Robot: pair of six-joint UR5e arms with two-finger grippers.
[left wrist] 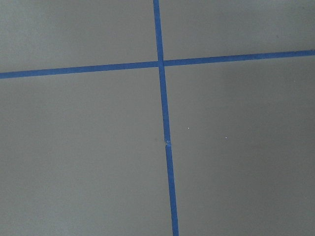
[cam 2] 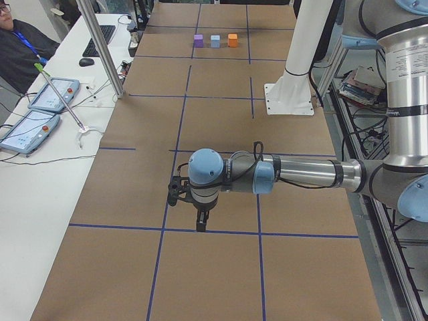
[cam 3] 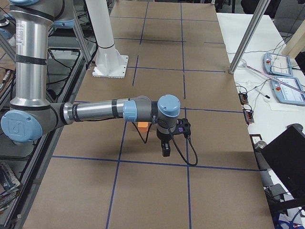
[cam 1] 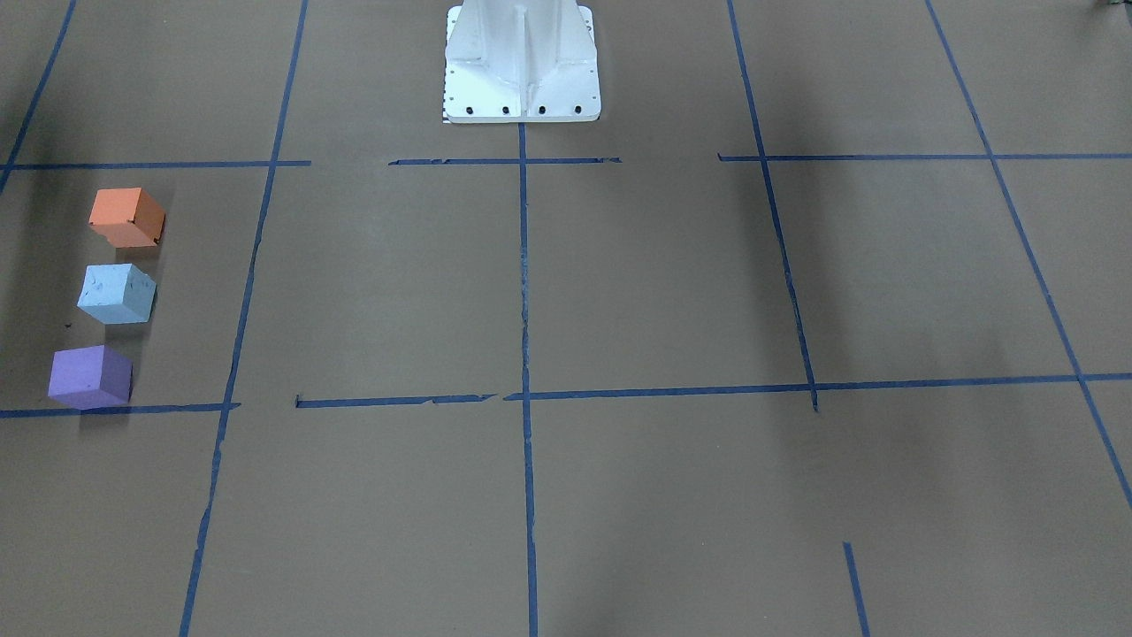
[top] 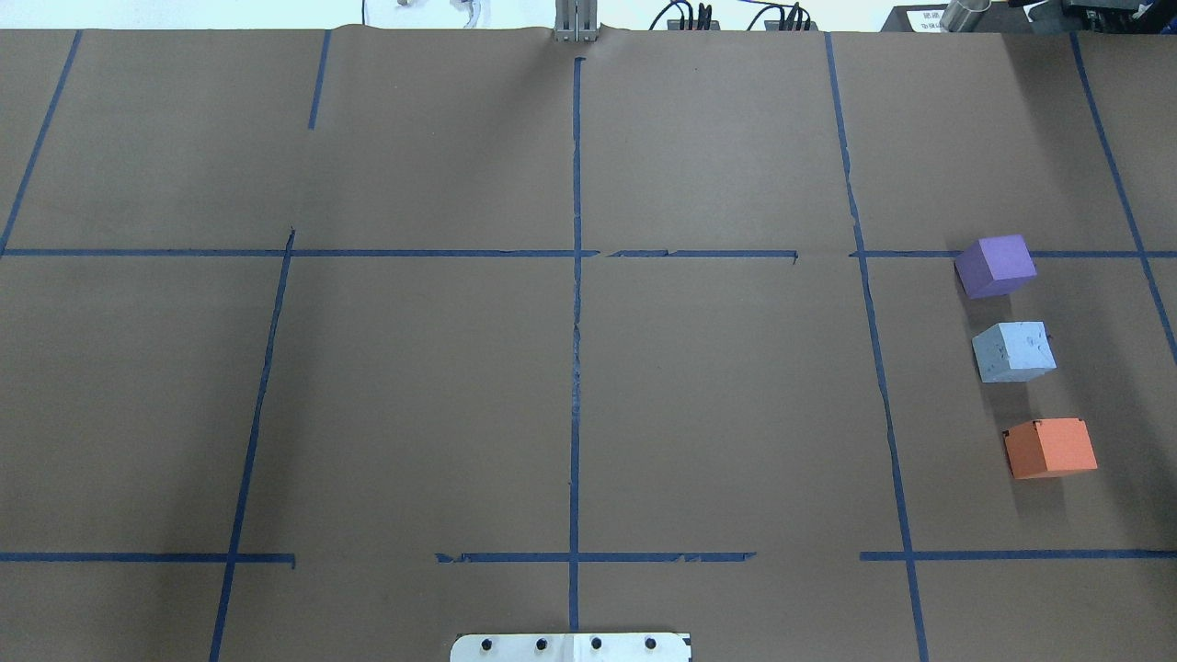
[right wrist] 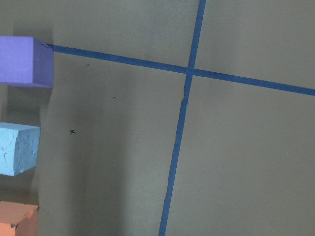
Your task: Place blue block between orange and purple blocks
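Note:
The blue block sits on the table in a row, between the purple block and the orange block, with gaps on both sides. The row shows at the left in the front view: orange, blue, purple. The right wrist view shows all three at its left edge, blue block in the middle. My left gripper hangs over the table far from the blocks. My right gripper hangs near the row. I cannot tell whether either is open or shut.
Blue tape lines divide the brown table surface into squares. The robot's white base stands at the middle of the near edge. An operator's desk with tablets runs along the far side.

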